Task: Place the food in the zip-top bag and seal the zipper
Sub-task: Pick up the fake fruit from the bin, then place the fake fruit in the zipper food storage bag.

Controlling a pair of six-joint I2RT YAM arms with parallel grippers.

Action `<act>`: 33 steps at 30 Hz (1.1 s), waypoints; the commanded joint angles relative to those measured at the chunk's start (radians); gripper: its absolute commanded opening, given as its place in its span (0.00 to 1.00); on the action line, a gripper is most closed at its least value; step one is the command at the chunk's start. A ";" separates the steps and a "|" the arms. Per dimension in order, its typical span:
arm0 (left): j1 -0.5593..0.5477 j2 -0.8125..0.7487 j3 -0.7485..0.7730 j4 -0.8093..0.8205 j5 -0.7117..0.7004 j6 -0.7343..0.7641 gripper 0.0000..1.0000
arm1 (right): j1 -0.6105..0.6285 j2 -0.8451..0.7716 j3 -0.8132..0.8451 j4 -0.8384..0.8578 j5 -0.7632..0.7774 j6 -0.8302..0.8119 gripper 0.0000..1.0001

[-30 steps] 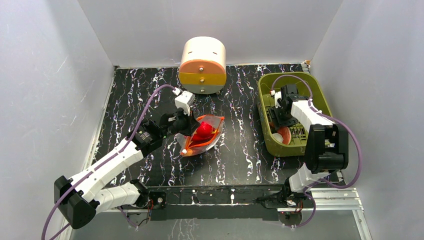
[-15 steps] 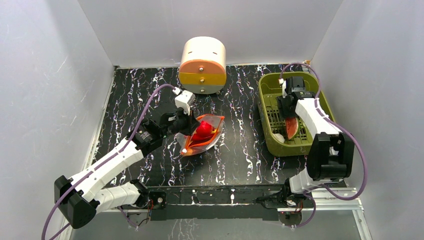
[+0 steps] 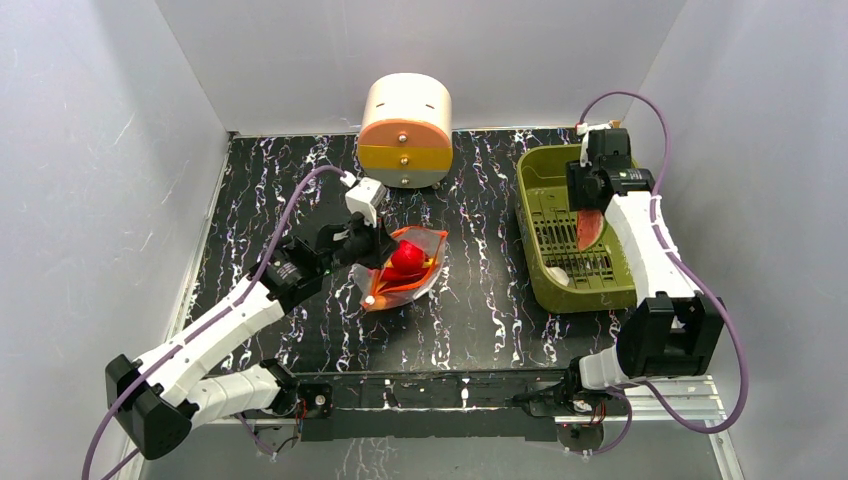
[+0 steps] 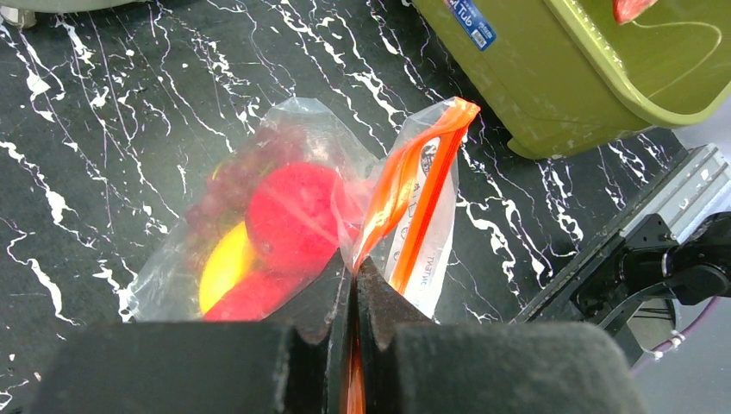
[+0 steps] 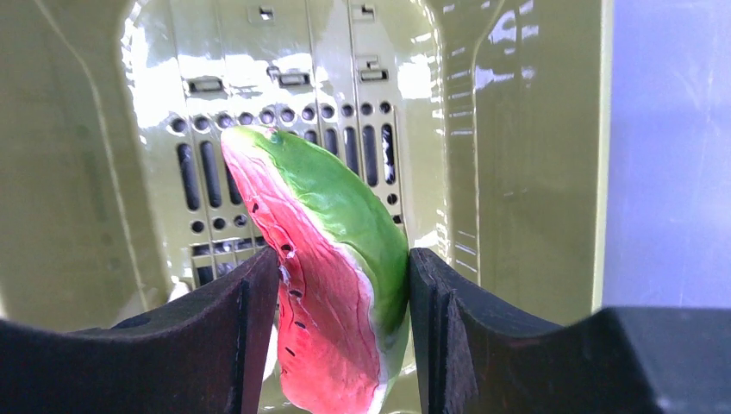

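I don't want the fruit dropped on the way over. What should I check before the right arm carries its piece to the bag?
1. Watermelon slice pinched in right gripper: ok.
2. Slice lifted off the bin floor: ok.
3. Slice higher than the bin rim: cannot tell.
4. Left gripper shut on the zipper strip, holding the bag up: ok.
5. Bag mouth wide enough for the slice: cannot tell.

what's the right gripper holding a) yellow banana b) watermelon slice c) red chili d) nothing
b: the right gripper is shut on a watermelon slice, pink flesh and green rind, above the olive-green bin.
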 commanded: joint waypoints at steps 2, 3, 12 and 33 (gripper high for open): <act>0.006 -0.068 0.032 0.011 0.011 -0.053 0.00 | -0.002 -0.057 0.143 -0.008 -0.081 0.040 0.11; 0.006 -0.073 0.038 0.006 0.006 -0.064 0.00 | 0.001 -0.060 0.159 -0.010 -0.100 0.050 0.11; 0.006 -0.093 0.055 0.023 0.053 -0.118 0.00 | 0.106 -0.160 0.140 0.145 -0.281 0.141 0.11; 0.006 -0.211 -0.121 0.192 0.124 -0.195 0.00 | 0.608 -0.509 -0.231 0.548 -0.312 0.289 0.09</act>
